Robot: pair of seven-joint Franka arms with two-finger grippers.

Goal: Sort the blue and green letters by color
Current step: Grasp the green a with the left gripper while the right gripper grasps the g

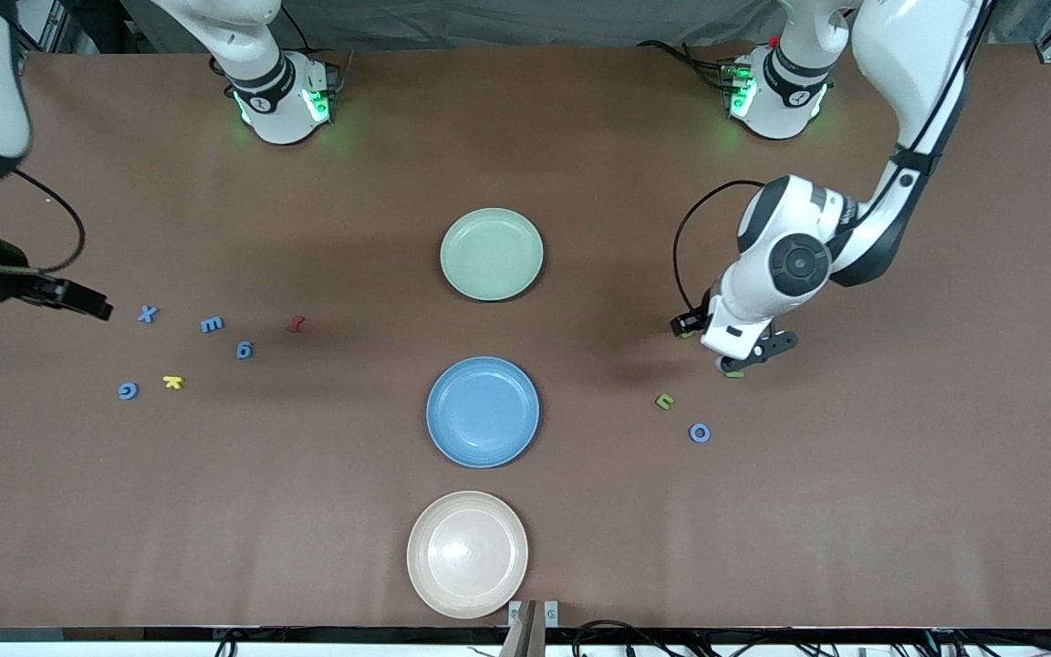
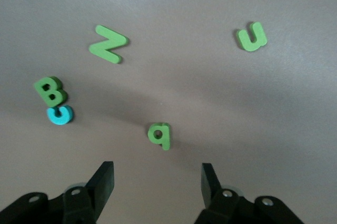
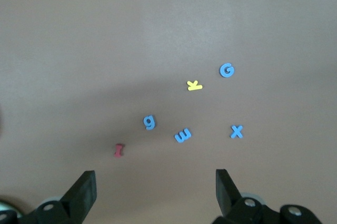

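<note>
Closing on the green q [image 2: 159,135]
The left tool [image 2: 158,179], fingers spread, is still coming down toward it above the bench; the thin letter may slip out. The right tool [image 3: 155,184] is moving wide open toward blue letters [image 3: 182,135].

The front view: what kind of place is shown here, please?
Probably a robotics lab: a brown-covered table with two arms bolted to it, three plates, such as the blue plate, set in a row, and small foam letters scattered for sorting.
</note>
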